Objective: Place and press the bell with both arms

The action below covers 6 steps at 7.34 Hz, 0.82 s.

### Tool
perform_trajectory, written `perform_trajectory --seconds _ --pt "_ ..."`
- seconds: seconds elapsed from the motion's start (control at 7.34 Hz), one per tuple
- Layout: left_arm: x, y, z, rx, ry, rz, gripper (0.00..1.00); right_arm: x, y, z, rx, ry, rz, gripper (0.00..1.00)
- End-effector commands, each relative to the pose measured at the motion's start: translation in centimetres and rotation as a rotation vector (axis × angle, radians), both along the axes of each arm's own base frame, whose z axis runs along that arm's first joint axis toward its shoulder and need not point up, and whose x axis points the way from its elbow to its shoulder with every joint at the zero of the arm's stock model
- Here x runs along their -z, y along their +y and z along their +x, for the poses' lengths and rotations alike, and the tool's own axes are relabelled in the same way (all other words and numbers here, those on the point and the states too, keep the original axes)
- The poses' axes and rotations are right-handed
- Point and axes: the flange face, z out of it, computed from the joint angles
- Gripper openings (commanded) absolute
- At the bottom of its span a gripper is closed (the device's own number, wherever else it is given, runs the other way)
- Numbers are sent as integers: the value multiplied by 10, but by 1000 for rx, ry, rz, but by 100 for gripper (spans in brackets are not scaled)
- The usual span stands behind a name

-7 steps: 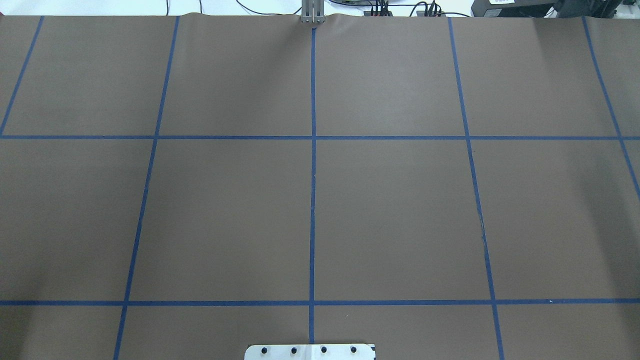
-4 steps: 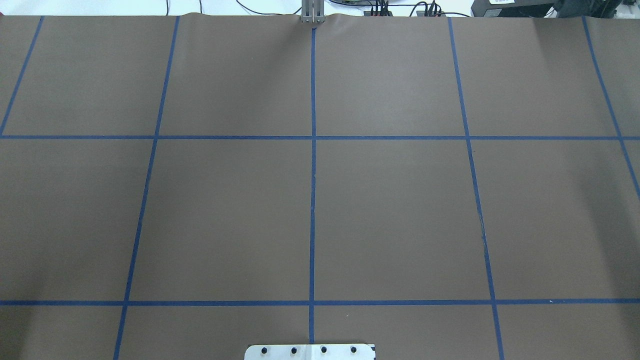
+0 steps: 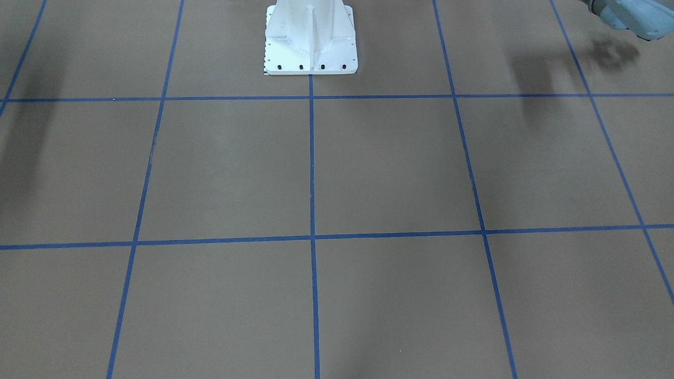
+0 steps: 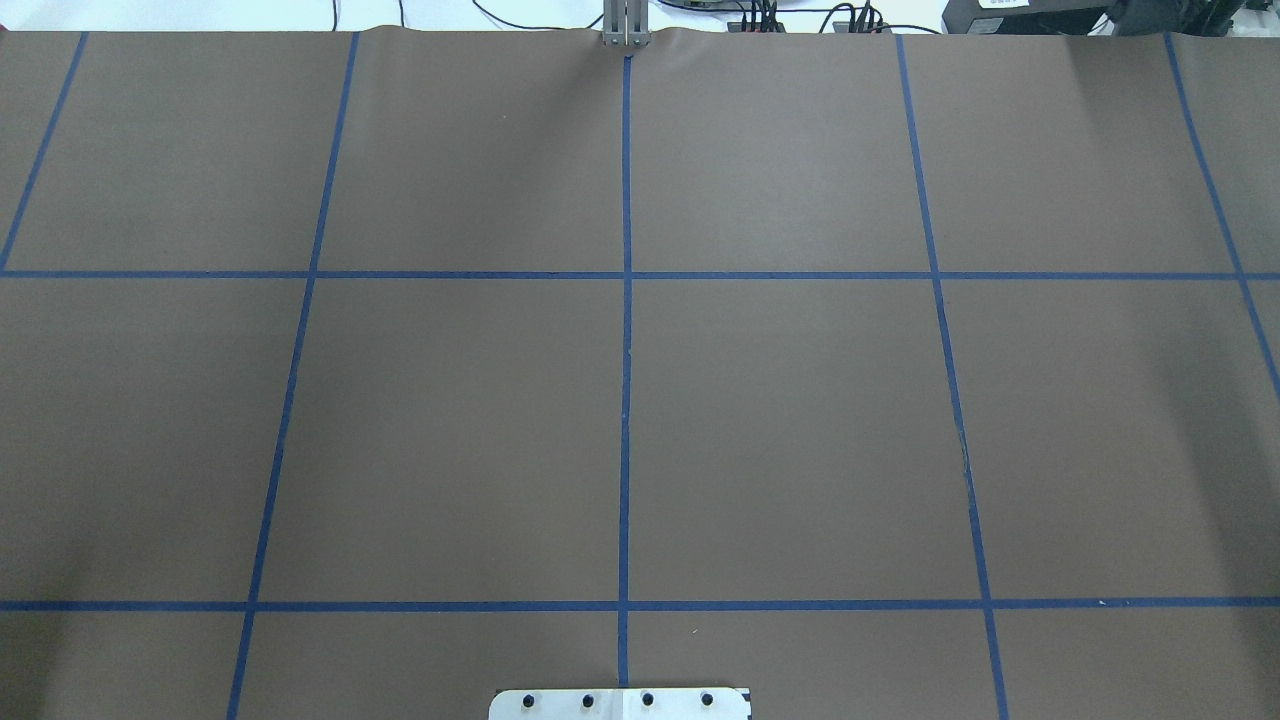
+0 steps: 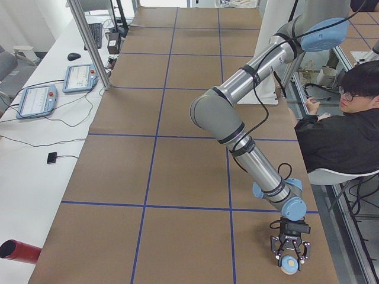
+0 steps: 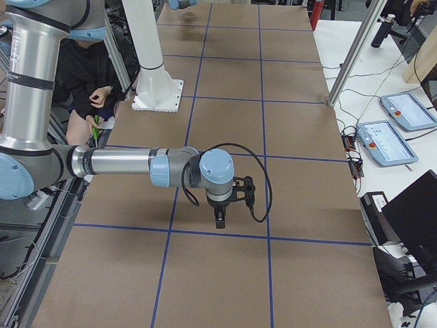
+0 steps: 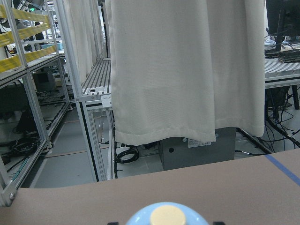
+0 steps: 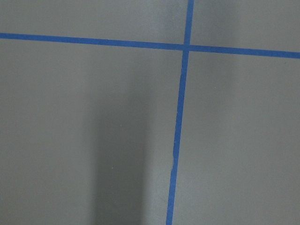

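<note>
The bell (image 7: 164,216) is a light-blue dome with a cream button, at the bottom edge of the left wrist view between two black finger bits. In the exterior left view the left gripper (image 5: 289,255) holds the bell (image 5: 289,264) at the near right corner of the table. A light-blue part of the left arm (image 3: 632,18) shows at the front view's top right. The right gripper (image 6: 218,219) points down over the brown table; I cannot tell whether it is open or shut. The right wrist view shows only paper and a blue tape cross (image 8: 185,47). No arm shows in the overhead view.
The white pedestal (image 3: 310,39) stands at the robot's side of the table, and its base plate (image 4: 620,703) shows overhead. A seated operator (image 5: 337,136) is beside the table. A red cylinder (image 5: 18,251) and pendants (image 5: 35,99) lie on the side bench.
</note>
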Motion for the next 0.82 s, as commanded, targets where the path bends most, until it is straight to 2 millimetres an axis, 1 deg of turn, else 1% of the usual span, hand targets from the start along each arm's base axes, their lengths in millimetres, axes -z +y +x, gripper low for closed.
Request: perform_trajectory --seconds 0.0,0.27,0.41,0.68 --pt "1 3 0 -11 1 -13 0 2 0 0 0 0 5 100" --pt "2 4 0 -17 3 -21 0 4 0 0 0 0 8 100" --pt "2 5 0 -25 4 -25 0 10 -1 0 0 0 18 100" --pt "13 32 -1 -46 22 -55 0 10 -1 0 0 1 20 100"
